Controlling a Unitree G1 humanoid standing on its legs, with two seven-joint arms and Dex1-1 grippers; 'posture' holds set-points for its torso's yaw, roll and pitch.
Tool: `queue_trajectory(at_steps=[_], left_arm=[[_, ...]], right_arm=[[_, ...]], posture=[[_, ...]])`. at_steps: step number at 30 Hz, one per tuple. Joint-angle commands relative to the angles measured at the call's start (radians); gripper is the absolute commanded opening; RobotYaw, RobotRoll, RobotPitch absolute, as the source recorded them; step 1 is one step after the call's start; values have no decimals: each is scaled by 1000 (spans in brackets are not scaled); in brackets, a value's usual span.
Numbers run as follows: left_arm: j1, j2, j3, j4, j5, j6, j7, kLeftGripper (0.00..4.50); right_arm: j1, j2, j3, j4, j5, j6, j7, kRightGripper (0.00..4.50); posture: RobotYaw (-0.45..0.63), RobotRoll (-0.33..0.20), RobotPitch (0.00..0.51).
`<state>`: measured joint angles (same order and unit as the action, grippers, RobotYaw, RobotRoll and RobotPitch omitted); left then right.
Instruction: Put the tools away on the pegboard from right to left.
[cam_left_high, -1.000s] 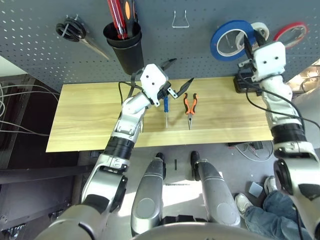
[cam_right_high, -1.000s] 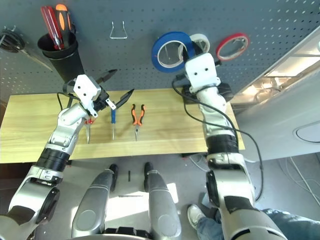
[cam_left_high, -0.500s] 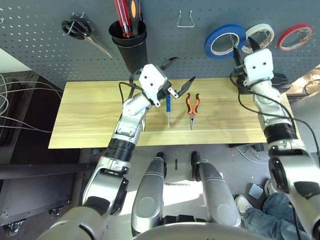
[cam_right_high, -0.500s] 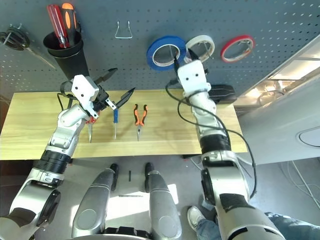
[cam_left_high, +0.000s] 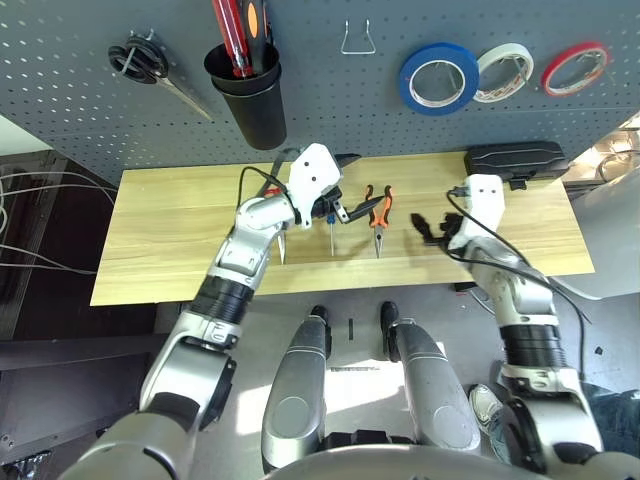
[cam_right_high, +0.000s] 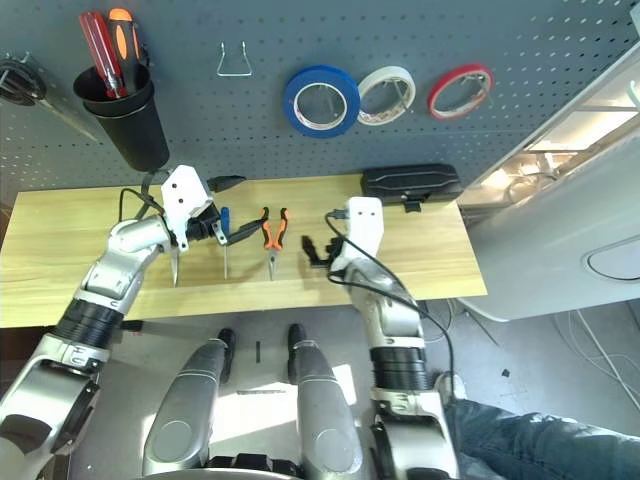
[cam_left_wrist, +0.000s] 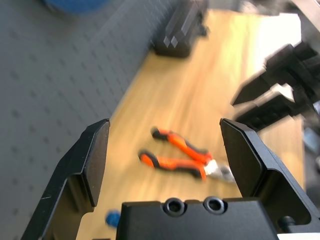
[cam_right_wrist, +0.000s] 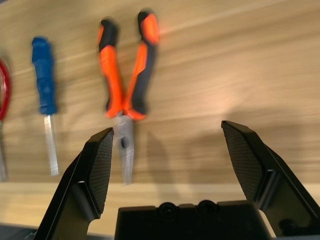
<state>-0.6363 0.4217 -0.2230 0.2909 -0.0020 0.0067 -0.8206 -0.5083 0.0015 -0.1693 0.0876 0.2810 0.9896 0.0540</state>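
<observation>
Looking at the head views, you can see your right end effector (cam_left_high: 428, 228) has come down from the dark grey-blue perforated pegboard (cam_left_high: 90, 80) at the top of the frame to just above the pale wooden surface (cam_left_high: 170, 230), its two black fingers spread wide with nothing between them. The blue tape roll (cam_left_high: 437, 79) now hangs on the pegboard at upper right, beside a white tape roll (cam_left_high: 504, 72) and a red tape roll (cam_left_high: 574, 68), so the rightmost tool looks put away, and I judge the next in line to be the orange-and-black-handled pliers (cam_left_high: 378, 215), lying flat near mid-frame just left of that end effector. In the right wrist view the pliers (cam_right_wrist: 127, 90) lie ahead of the open fingers, toward the left one. Your left end effector (cam_left_high: 352, 190) hangs over the small blue-handled screwdriver (cam_left_high: 331, 212), also spread apart and empty; it has turned and sunk a little. The red-handled scissors (cam_left_high: 277, 232) lie left of the screwdriver, partly hidden by your left arm. A black cup (cam_left_high: 247, 95) holding screwdrivers and black-handled scissors (cam_left_high: 150, 70) sit at upper left. No brand, label or writing is legible on anything.
</observation>
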Motion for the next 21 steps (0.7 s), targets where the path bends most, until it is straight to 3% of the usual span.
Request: queue_trajectory(at_steps=[1,10,21], left_arm=[[20,41,-60,-29,56,38,-53,4500],[40,77,-110,-80,101,166,-106,4500],[91,91,-116,-151,105,232,-115,4500]], right_arm=[[-20,22,8,95,-9,2,-22,4460],[-176,41,-5,390,-47,-134,-65,4460],[-267,13,20,609,-88,-247,-35,4460]], posture=[[129,0,373],[184,0,391],[201,0,398]])
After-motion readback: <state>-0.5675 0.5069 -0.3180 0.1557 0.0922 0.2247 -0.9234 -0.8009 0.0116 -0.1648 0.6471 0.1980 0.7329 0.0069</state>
